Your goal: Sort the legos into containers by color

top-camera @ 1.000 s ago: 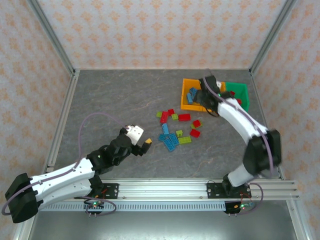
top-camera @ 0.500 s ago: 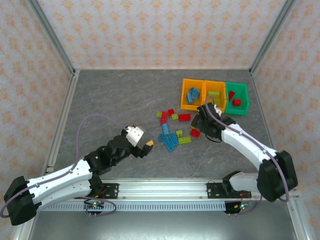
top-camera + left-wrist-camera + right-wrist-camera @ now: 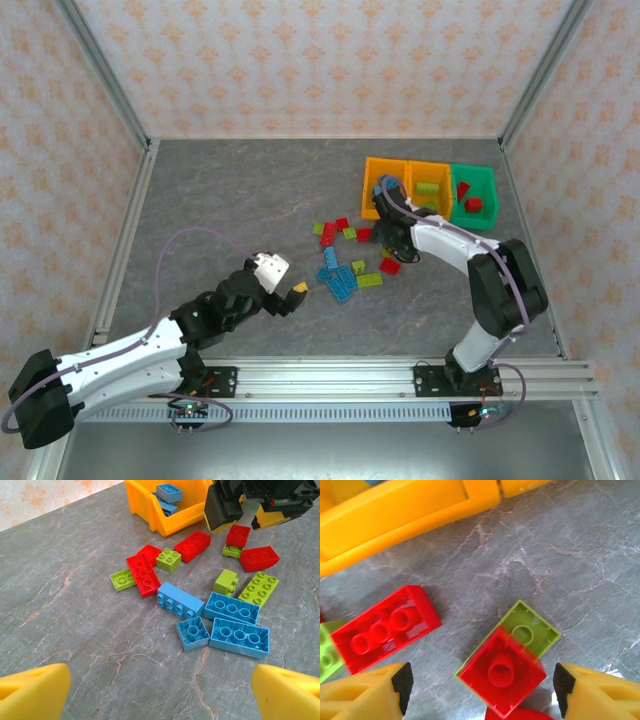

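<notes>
Left tool (image 3: 296,291) hung spread at 8 o'clock of the legos (image 3: 350,255); right tool (image 3: 482,692), spread, straddled a red brick (image 3: 502,672) stacked on a lime brick (image 3: 527,630), likely the pick step. Squarish, without a clear long axis, corners toward the jaws, it called for a wrist turn, then the green bin (image 3: 474,197) at 2 o'clock.

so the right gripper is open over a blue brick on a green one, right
No, that brick is red, not blue. The right wrist view shows the right gripper open over it, and it sits on the green one.
</notes>
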Motion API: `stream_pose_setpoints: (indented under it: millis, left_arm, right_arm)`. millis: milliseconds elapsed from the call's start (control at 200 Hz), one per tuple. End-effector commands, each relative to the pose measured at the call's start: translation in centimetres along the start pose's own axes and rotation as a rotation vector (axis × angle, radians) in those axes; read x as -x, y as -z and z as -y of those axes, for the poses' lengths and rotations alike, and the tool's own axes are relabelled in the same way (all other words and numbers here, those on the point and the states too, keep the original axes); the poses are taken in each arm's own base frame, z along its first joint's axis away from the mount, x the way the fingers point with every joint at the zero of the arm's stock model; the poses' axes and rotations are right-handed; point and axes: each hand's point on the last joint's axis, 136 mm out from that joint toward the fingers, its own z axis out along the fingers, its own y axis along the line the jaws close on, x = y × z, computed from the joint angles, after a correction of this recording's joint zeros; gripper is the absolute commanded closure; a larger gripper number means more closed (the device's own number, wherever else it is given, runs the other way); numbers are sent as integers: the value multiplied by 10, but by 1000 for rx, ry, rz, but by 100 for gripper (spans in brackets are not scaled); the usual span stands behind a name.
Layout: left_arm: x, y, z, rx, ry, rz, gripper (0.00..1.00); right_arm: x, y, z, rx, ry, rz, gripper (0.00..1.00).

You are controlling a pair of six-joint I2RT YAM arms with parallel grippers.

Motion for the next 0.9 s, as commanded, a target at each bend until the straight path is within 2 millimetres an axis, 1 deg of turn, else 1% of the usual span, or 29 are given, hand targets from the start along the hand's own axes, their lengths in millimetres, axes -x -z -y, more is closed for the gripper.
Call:
stream_pose_setpoints:
  millis: [0, 145, 250, 380, 430, 515, 711, 801, 896]
  left_arm:
    - [4, 1, -4, 23, -10, 4, 6]
    - [4, 0, -3, 16, -7, 6, 6]
    - [3, -1, -2, 15, -9, 0, 7]
    - [3, -2, -2, 18, -11, -4, 6]
    - [3, -1, -2, 16, -10, -4, 7]
    - [3, -1, -3, 18, -13, -6, 6]
    - [3, -2, -2, 17, -12, -4, 6]
    - [2, -2, -2, 16, -12, -7, 6]
    - [3, -2, -2, 16, -12, -7, 6]
  right_arm:
    - [7, -7, 9, -50, -58, 26, 29]
    - [3, -14, 14, -56, -77, 15, 44]
    - [3, -12, 18, -54, -92, 25, 56]
    - [3, -7, 22, -45, -99, 32, 65]
    - [3, -4, 22, -36, -102, 33, 67]
    - [4, 7, 25, -19, -111, 51, 68]
    - [20, 48, 40, 17, -146, 168, 68]
    - [38, 68, 53, 14, -177, 241, 68]
    - [69, 88, 73, 18, -245, 316, 68]
